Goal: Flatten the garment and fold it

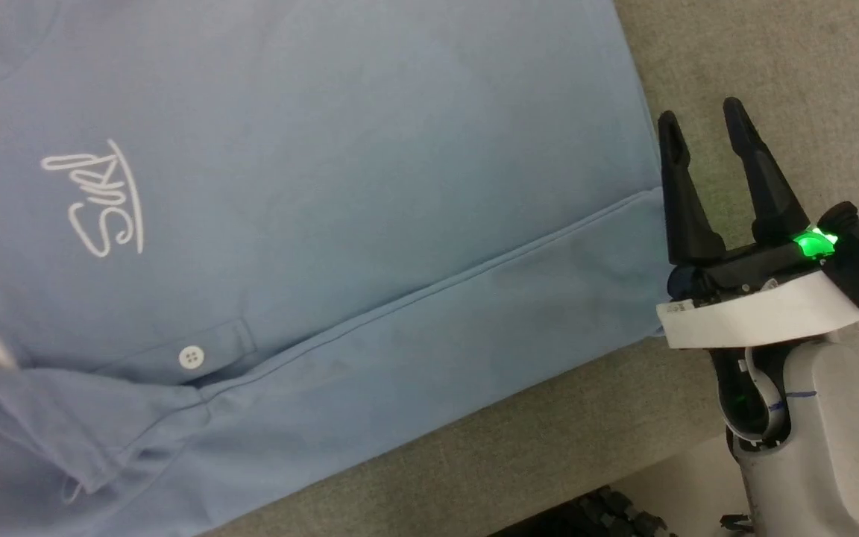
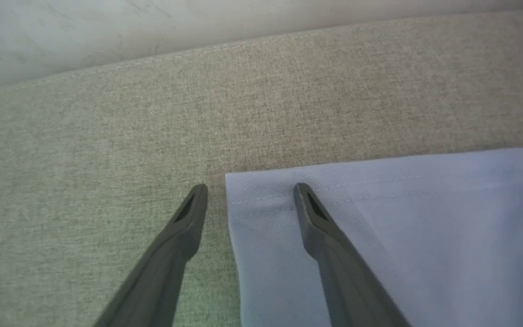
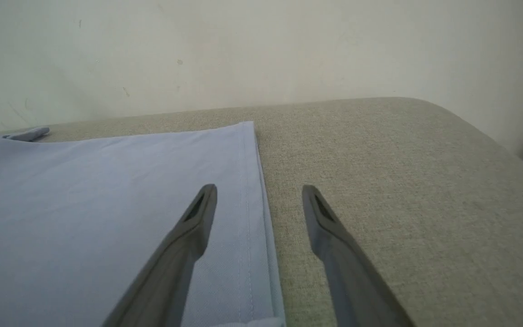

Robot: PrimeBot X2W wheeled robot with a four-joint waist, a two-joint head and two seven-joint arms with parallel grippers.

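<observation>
Your right gripper (image 1: 700,112) and left gripper (image 2: 250,187) both stand spread, holding nothing, each straddling an edge of the garment (image 1: 370,186). It looks flattened; most folding, I judge, remains.

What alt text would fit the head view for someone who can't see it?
A light blue polo shirt lies spread on a beige fabric surface, its white script logo and one white button showing. The right gripper, jaws open, is beside the shirt's edge.

The head camera looked steeply down, close over the garment (image 1: 340,171); both wrist cameras skimmed low across its edges.
</observation>
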